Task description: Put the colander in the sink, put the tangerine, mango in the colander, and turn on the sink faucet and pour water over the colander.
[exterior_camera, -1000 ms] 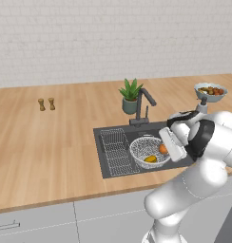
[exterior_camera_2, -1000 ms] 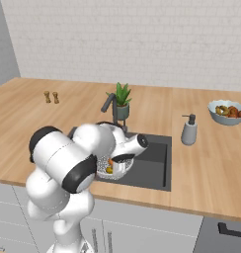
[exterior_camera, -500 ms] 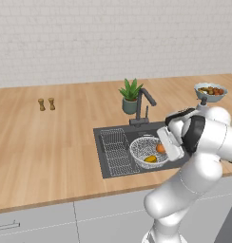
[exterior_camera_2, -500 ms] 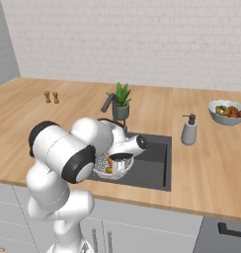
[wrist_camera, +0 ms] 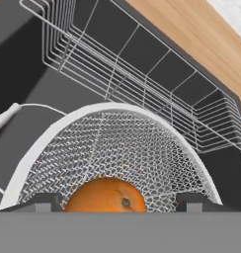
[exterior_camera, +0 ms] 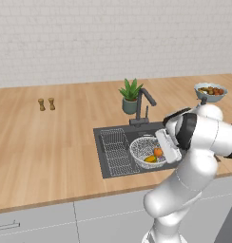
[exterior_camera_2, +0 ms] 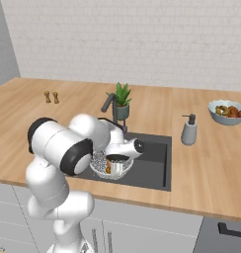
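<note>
colander [wrist_camera: 117, 148] in sink [exterior_camera: 104, 152] beside wire rack [wrist_camera: 142, 84] | tangerine [wrist_camera: 105, 195] inside | hand [wrist_camera: 115, 202] open, empty

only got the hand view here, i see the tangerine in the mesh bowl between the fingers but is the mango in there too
observer: yes, the mango lies in the colander right beside the tangerine, on the side nearer the counter's front edge.
operator: ok where's the faucet from the colander
observer: the sink faucet stands behind the sink, roughly straight back from the colander, next to a potted plant.
operator: anything on the counter near the arm
observer: a soap bottle stands just right of the sink, and a fruit bowl sits further back on the right.
</note>
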Robot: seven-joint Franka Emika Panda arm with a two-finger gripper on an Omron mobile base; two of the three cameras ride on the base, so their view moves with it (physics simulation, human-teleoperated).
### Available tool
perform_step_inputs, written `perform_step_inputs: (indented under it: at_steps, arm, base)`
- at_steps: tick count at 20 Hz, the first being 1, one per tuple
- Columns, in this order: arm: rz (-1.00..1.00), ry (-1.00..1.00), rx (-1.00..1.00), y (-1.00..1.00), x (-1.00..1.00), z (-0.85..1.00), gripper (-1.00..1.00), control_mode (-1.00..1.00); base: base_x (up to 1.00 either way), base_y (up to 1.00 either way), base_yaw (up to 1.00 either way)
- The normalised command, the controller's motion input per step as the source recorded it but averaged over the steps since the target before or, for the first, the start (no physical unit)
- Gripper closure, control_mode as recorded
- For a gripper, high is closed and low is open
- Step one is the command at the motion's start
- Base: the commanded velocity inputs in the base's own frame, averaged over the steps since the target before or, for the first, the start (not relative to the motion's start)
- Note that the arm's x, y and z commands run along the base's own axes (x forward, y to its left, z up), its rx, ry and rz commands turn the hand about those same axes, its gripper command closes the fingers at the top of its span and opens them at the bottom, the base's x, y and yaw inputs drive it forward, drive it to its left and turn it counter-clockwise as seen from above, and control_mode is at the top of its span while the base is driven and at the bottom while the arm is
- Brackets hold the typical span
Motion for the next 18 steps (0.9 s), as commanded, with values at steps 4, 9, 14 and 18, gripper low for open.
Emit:
perform_step_inputs:
  at_steps: [4,9,14,18]
  arm:
    - [0.0,-0.04,0.0,0.0,0.1,-0.17,-1.0,-1.0]
    - [0.0,-0.16,0.0,0.0,0.03,0.04,-1.0,-1.0]
    - [0.0,-0.28,0.04,-0.08,0.0,0.37,-1.0,-1.0]
    - [0.0,-0.14,0.04,-0.11,0.04,0.51,-1.0,-1.0]
  base:
    - [0.0,0.0,0.0]
    - [0.0,0.0,0.0]
    - [0.0,0.0,0.0]
    - [0.0,0.0,0.0]
